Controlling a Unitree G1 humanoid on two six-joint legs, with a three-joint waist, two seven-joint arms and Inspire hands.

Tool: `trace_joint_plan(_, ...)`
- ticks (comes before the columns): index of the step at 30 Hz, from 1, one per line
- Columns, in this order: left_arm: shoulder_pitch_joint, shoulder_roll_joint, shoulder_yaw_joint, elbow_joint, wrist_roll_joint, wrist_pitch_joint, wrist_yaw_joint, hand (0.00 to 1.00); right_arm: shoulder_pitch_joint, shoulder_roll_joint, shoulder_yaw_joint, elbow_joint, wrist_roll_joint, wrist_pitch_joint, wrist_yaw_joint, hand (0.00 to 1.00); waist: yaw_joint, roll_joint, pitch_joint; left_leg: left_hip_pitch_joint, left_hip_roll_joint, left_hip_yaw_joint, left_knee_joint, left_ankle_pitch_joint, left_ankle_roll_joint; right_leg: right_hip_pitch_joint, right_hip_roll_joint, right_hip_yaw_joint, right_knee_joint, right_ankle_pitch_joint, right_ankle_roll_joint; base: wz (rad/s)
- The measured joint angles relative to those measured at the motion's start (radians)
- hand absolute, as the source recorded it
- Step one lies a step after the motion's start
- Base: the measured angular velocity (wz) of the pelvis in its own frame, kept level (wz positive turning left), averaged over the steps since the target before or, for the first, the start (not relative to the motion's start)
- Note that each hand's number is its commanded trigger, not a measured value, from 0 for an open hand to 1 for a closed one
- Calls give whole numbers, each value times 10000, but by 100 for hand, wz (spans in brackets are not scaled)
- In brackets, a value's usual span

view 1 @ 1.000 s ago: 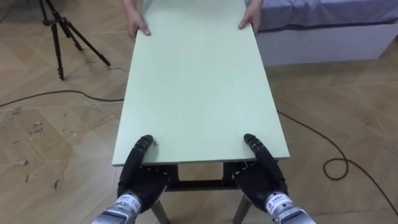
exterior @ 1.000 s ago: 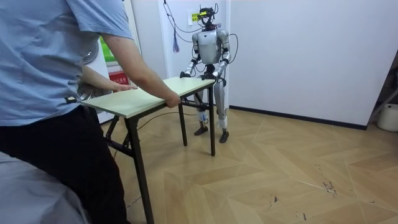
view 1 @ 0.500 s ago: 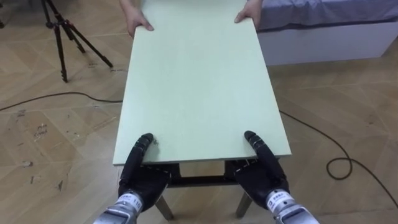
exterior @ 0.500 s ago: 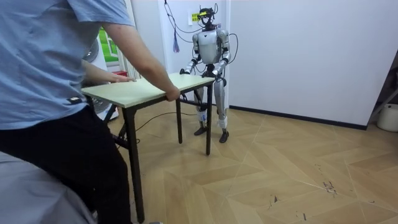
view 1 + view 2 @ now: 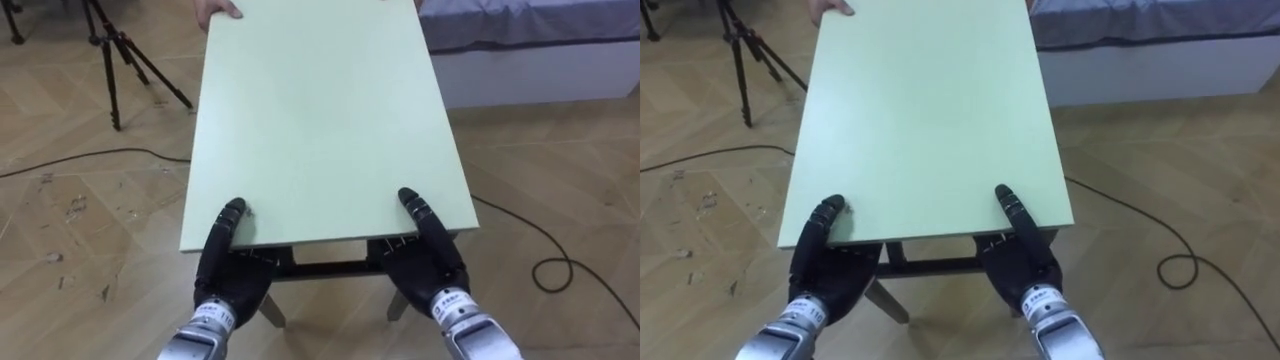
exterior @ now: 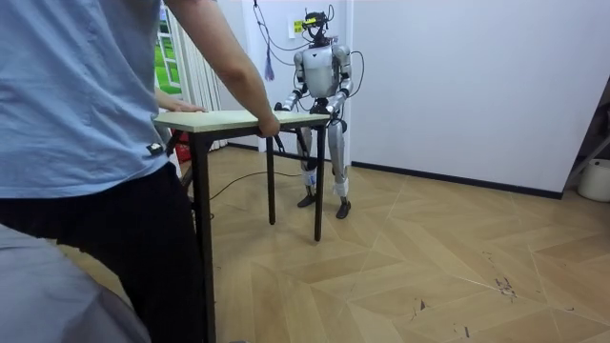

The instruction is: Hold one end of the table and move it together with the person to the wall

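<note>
far left: black tripod point(image 5: 118, 62) on the wood floor point(image 5: 70, 260), a dark cable point(image 5: 90, 156) running across the floor below it. at the top edge the person's hand point(image 5: 218, 9) is on the far left corner of the table point(image 5: 320, 120).

left hand point(image 5: 226, 268) is at the near left corner of the table. its thumb lies on top of the pale green tabletop and the palm and fingers go under the edge, so it is clamped on the edge. fingertips are hidden below.

the table runs lengthwise away from the robot, with the near end between both hands and dark frame bars showing under the near edge.

right hand point(image 5: 428, 258) is at the near right corner with the same grip, thumb on top and the rest under the edge.

right of the table: bed point(image 5: 540, 45) with grey cover on a white base, and a looped cable point(image 5: 555, 268) on the floor.

room view: the person point(image 6: 86, 143) in a blue shirt is at the room view's left, holding the near end. the robot stands at the far end by the white wall point(image 6: 457, 76) with both arms on the table. can't tell if the legs are off the floor.
</note>
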Motion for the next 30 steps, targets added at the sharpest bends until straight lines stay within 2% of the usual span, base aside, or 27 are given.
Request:
trace_joint_plan(4, 124, 0, -70, -52, 293, -61, -171, 100, 165, 4, 9, -11, 0, -68, 2, 100, 6, -90, -52, 29, -2, 1, -63, 0, 0, 3, 1, -5, -9, 0, 0, 0)
trace_joint_plan(11, 394, 83, -262, -420, 395, -357, -177, 100, 457, -1, 230, -267, 155, -282, 3, 100, 6, -143, -29, 52, -2, 18, -195, 0, 0, -39, 9, -2, -18, -1, 2, 0)
trace_joint_plan(15, 932, 122, -449, -994, 526, -436, -177, 100, 1036, -82, 292, -811, 216, -311, 29, 100, 21, -228, -2, 17, -2, 34, -205, 0, 0, -72, 11, 5, -26, -2, 4, -1)
trace_joint_plan(17, 1069, 131, -659, -1096, 515, -725, -177, 100, 1065, -253, 552, -867, 279, -559, 29, 100, 38, -289, 37, -10, 7, 126, -186, 0, 0, -130, 14, 17, -26, -2, 4, -9)
trace_joint_plan(20, 1199, 115, -741, -1230, 532, -946, -194, 100, 1066, -257, 715, -866, 278, -736, 58, 100, 37, -353, 77, -130, 17, 145, -133, -1, -1, -224, 19, 10, -20, -2, 4, -3)
trace_joint_plan(26, 1207, 133, -1154, -1303, 545, -1558, -243, 100, 1059, -389, 1161, -866, 352, -1399, 195, 100, 100, -383, 81, -689, 104, 114, 316, -16, -17, -640, 42, -14, 106, 61, -95, 0)
trace_joint_plan(27, 1207, 153, -1257, -1301, 576, -1756, -248, 100, 1058, -392, 1265, -866, 373, -1482, 209, 100, 162, -386, 84, -806, 194, 115, 536, -60, -52, -734, 86, -24, 228, 67, -105, -9)
trace_joint_plan(29, 1189, 206, -1433, -1309, 561, -2011, -253, 100, 1064, -379, 1405, -864, 720, -1612, 215, 100, 315, -395, 89, -1172, 427, -13, 1287, -189, -178, -807, 244, -115, 406, -35, -338, -2)
trace_joint_plan(30, 1189, 204, -1461, -1308, 550, -2068, -253, 100, 1065, -391, 1403, -864, 752, -1615, 233, 100, 327, -387, 93, -1285, 482, -106, 1484, -190, -180, -808, 285, -168, 431, -65, -387, 7)
